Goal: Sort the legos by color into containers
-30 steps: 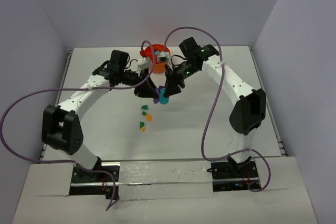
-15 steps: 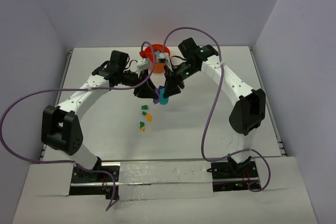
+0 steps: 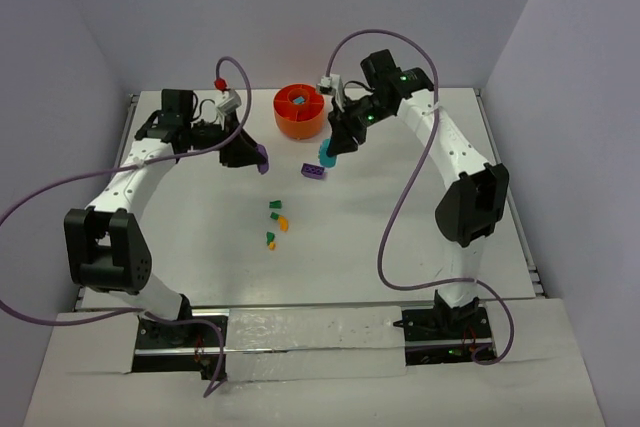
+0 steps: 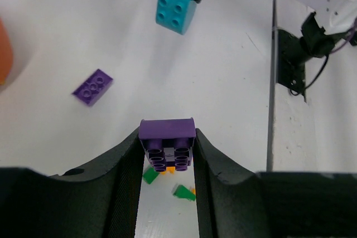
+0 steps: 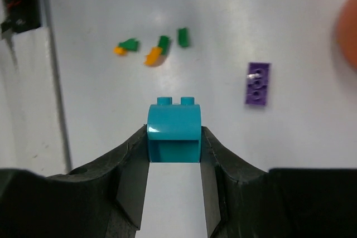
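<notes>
- The left gripper (image 3: 257, 158) is clamped on a purple brick (image 4: 167, 143), above the table at 8 o'clock from the tub (image 3: 300, 129). The right gripper (image 3: 330, 152) pinches a teal brick (image 5: 173, 129) at 5 o'clock from it.
- Both loads belong in one small tub, so if the grippers go in together they could collide over its rim.
- The compartments are narrow. An off-centre release could leave a brick on a divider, or drop purple among the teal pieces (image 3: 299, 101) already inside.
- Each brick sits out at the fingertips, and a bump could twist it free.
- A loose purple brick (image 3: 314, 172) lies at 6 o'clock from the tub, near the right gripper. A low sweep could knock it away.
- The green and orange bits (image 3: 277, 222), farther out at 6 o'clock, are tiny and bunched, so one grab might take two colours.
</notes>
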Robot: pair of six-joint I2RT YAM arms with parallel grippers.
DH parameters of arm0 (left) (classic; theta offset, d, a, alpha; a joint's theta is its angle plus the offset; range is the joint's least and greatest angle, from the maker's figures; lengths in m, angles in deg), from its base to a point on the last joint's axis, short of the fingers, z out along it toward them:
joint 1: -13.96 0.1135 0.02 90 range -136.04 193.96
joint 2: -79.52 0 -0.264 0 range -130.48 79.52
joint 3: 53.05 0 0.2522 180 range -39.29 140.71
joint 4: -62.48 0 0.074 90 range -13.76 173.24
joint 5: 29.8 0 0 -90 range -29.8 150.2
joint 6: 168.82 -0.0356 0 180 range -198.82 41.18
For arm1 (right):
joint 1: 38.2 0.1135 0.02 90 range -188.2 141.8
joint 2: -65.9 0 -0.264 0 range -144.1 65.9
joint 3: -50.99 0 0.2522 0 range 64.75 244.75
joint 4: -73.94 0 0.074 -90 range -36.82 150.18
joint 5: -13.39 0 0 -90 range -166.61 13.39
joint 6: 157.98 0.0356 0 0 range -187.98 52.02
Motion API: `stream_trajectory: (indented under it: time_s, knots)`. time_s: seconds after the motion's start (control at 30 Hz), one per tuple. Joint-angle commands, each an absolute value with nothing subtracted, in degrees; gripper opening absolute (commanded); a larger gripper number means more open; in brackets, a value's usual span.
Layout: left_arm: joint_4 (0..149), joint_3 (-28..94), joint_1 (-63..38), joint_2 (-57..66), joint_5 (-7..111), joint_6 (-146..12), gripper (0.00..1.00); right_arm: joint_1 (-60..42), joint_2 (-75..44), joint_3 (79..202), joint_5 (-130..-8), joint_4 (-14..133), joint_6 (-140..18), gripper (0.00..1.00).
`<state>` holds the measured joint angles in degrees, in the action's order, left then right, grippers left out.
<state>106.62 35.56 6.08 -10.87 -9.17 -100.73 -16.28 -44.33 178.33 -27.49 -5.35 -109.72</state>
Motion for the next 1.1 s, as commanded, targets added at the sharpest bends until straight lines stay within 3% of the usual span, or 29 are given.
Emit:
stream_trajectory:
  time_s: [0.0, 0.2, 0.33, 0.6, 0.77, 1.07]
  knots:
    - [95.35, 35.91, 7.37, -7.10, -4.79, -92.83, 0.00, -16.27, -44.98, 180.50, -36.71, 15.33, -96.21, 0.00]
    - [84.67, 35.25, 7.46, -8.54, 4.66, -81.59, 0.00, -13.33, -43.84, 174.04, -53.49, 44.49, -83.17, 0.00]
    - [79.20, 35.99, 7.46, -9.60, 6.88, -74.93, 0.00, -12.58, -51.53, 182.36, -59.79, 47.73, -79.16, 0.00]
    - [73.57, 36.07, 7.46, -10.92, 9.42, -69.24, 0.00, -11.84, -59.90, 186.98, -64.46, 54.92, -77.35, 0.00]
    - [72.36, 36.04, 7.46, -11.20, 10.01, -68.08, 0.00, -11.92, -60.62, 183.07, -65.34, 61.94, -78.08, 0.00]
    - [71.63, 36.87, 7.46, -12.55, 9.83, -67.04, 0.00, -11.97, -64.92, 185.69, -63.96, 61.58, -77.82, 0.00]
